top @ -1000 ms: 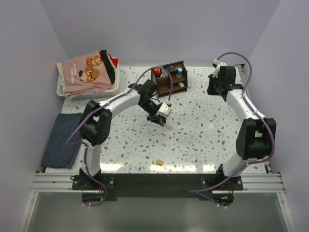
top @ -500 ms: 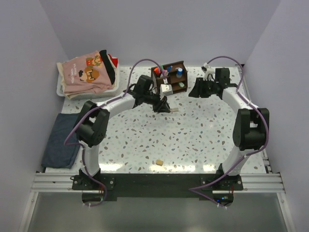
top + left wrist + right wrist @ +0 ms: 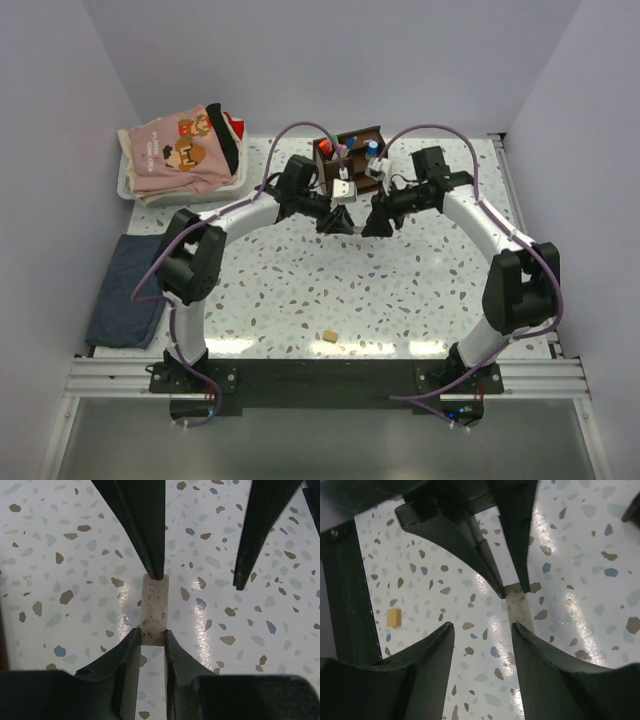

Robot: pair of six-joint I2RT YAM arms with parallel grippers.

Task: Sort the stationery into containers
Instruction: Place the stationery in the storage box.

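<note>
A short beige speckled stick of stationery [image 3: 155, 605] hangs over the terrazzo table, and my left gripper [image 3: 151, 632] is shut on its near end. My right gripper [image 3: 482, 626] faces it from the other side and is open. One of its fingers [image 3: 147, 530] touches the stick's far end, while the other finger [image 3: 262, 530] stands apart. In the right wrist view the stick [image 3: 520, 607] lies just off the right finger, outside the gap. In the top view both grippers, left [image 3: 338, 222] and right [image 3: 378, 222], meet in front of the dark brown wooden container [image 3: 352, 172], which holds several small colourful things.
A small yellow block [image 3: 327, 337] lies on the table near the front edge; the right wrist view also shows the block [image 3: 393, 618]. A white tray [image 3: 128, 186] of folded clothes stands at the back left. A dark blue cloth [image 3: 125, 290] lies at the left edge.
My right arm has swung in from the back right corner to the middle and its gripper has opened. My left gripper has carried the beige stick back towards the container.
</note>
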